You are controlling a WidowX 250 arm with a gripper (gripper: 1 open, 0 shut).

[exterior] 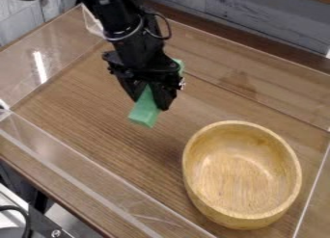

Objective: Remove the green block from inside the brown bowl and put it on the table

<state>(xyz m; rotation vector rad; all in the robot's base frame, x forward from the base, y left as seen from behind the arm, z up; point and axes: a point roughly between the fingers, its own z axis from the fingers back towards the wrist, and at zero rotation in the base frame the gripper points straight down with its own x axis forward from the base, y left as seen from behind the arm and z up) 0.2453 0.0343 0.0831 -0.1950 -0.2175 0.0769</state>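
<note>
The green block (145, 115) hangs tilted between the black fingers of my gripper (146, 95), which is shut around its middle. Its lower end sits close above the wood-grain table (77, 117), left of the bowl; whether it touches the surface I cannot tell. The brown bowl (241, 172) stands at the lower right, upright, with nothing inside it. The gripper points steeply down, and the black arm rises toward the top left of the view.
Low clear acrylic walls (77, 174) run along the table's near and left edges. A grey patterned surface (258, 15) lies beyond the far edge. Bare tabletop spreads left of and behind the bowl.
</note>
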